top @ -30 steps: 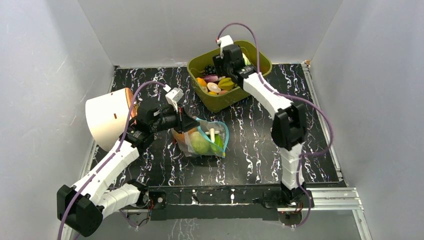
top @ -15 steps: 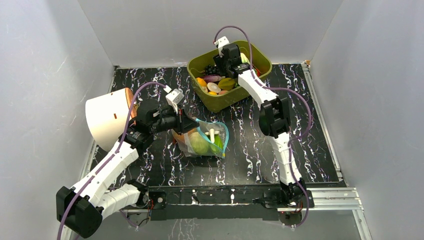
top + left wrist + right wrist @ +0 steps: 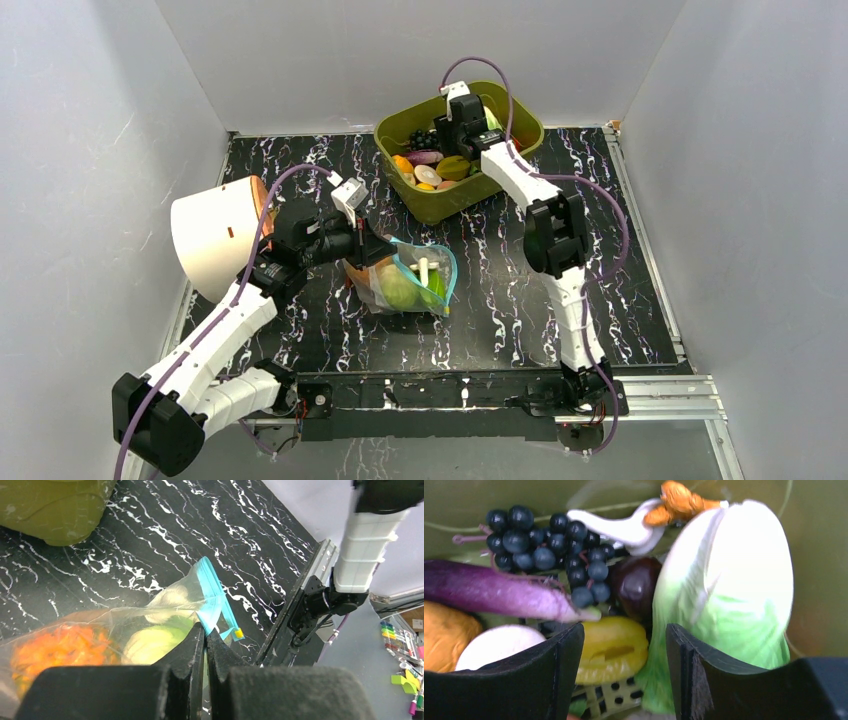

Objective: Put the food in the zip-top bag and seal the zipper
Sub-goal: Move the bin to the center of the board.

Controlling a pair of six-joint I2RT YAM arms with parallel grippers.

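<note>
Food (image 3: 724,595) lies under the spread right tool (image 3: 624,636); left tool (image 3: 205,631) pinches zip-top bag (image 3: 100,625).

A robotics lab test cell: plain white panels (image 3: 400,60) box in a black marbled table (image 3: 630,270), a metal rail (image 3: 665,385) lines its near edge, and marker pens (image 3: 387,629) lie on a grey surface beside it.

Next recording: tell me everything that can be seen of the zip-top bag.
The zip-top bag is clear, crinkly, glossy plastic, lying on the dark marbled table in front of the left arm. Its light-blue zipper gapes open in a loop, unsealed, with a small yellow tab at one end. Green, orange and pale toy food shows through the plastic. The left claw, shut, pinches the bag's edge right beside the zipper.
</note>
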